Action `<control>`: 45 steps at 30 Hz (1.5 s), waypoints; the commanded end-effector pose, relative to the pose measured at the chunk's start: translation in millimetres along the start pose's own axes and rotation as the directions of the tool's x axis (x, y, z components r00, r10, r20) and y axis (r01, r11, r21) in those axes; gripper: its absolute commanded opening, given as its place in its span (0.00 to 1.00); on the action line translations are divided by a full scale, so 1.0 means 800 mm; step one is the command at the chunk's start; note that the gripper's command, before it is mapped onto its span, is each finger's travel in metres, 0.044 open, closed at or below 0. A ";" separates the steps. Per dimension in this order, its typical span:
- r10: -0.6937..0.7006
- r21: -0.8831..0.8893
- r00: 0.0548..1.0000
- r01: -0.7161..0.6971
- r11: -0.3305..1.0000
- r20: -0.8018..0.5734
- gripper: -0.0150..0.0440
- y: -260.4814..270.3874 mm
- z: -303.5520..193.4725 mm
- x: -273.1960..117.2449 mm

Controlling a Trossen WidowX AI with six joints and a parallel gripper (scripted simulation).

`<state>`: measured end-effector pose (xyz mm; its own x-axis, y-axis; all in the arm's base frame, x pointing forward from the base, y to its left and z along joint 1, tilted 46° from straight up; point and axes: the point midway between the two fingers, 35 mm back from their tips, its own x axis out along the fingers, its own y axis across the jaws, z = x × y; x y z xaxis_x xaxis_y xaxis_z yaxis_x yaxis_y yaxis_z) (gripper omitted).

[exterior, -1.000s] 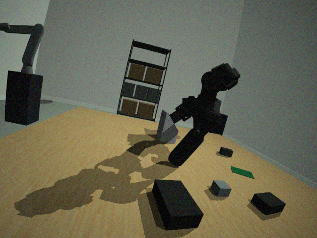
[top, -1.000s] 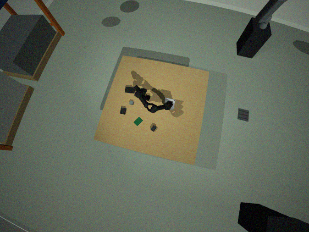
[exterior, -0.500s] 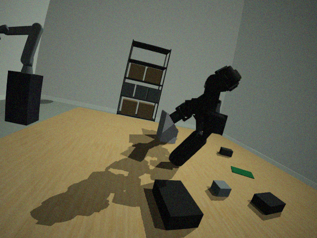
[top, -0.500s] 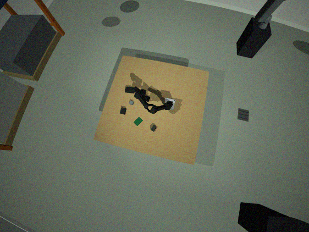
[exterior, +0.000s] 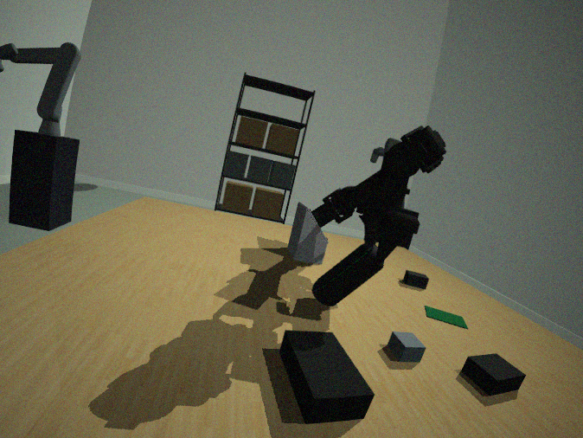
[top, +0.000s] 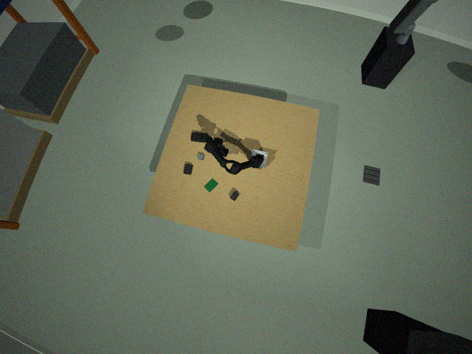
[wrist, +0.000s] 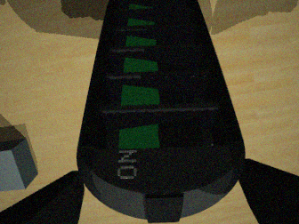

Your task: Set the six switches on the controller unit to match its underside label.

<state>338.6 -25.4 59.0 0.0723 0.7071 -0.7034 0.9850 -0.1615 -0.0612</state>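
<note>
Dark grey, round-ended controller unit, gripped between the black claw's two fingers, tilted above the pale wooden bench. Six green switch ends show; the lettering reads "ON". Three black blocks, one grey block, one green plate.

Green patches in a row are seen on the black unit; the worktop is coloured light brown with fine streaks.
</note>
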 end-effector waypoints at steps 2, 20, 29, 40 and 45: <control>-0.011 0.007 1.000 0.011 1.000 -0.001 0.83 -0.003 -0.004 0.007; -0.011 0.007 1.000 0.011 1.000 -0.002 0.83 -0.003 -0.020 0.016; -0.011 0.007 1.000 0.011 1.000 -0.003 0.83 -0.003 -0.027 0.021; -0.011 0.007 1.000 0.011 1.000 -0.003 0.83 -0.003 -0.035 0.027; -0.011 0.007 1.000 0.011 1.000 -0.004 0.83 -0.003 -0.039 0.031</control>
<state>345.4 10.2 66.9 0.0719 0.7107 -0.6998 0.9859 -0.1568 -0.0579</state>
